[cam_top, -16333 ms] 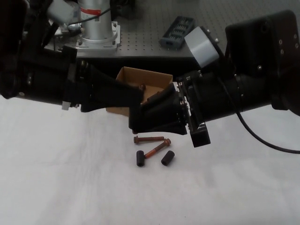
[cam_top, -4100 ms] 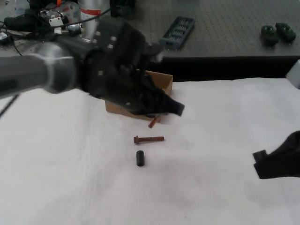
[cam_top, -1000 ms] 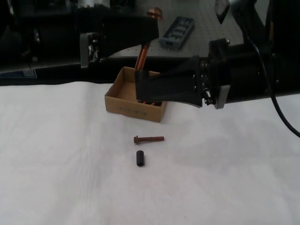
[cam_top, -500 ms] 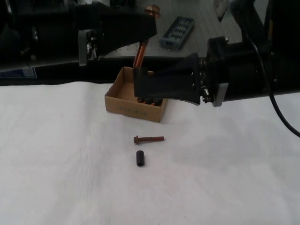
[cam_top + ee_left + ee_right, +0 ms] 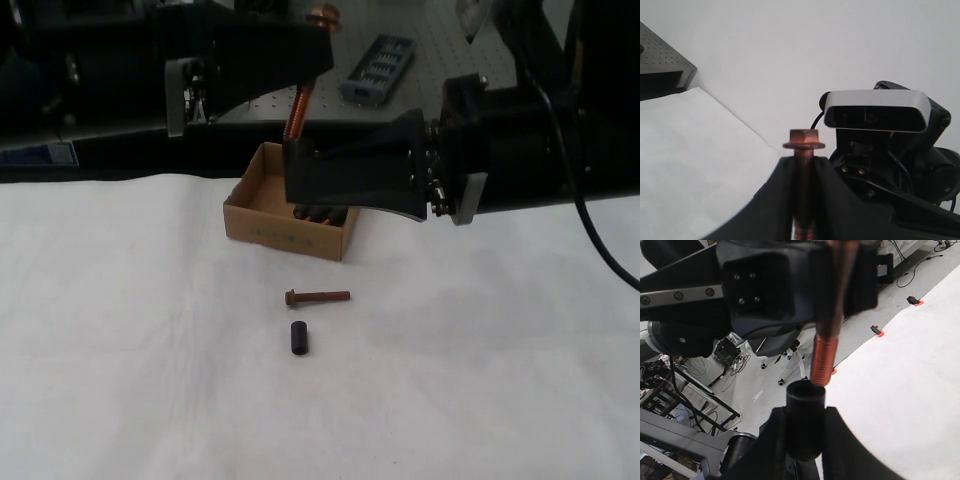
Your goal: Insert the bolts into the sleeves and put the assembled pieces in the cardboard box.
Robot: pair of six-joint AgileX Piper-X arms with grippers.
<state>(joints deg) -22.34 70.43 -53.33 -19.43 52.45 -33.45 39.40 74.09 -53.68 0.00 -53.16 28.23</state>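
Above box (image 5: 287,233): left claw (image 5: 801,164) clamped on bolt (image 5: 803,144) below head, right claw (image 5: 805,415) clamped round sleeve (image 5: 805,396). Both likely stiff, light, slippery; grip firmly, keep axes aligned.

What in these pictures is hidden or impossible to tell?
Cardboard box contents: in the high view the right claw covers much of the opening; the dark pieces inside cannot be counted.
Tip of the held bolt: high view, behind that claw; right wrist view, at the sleeve's mouth, whether inside is unclear.
Same bolt's threaded end: left wrist view, cut off by the picture's edge.
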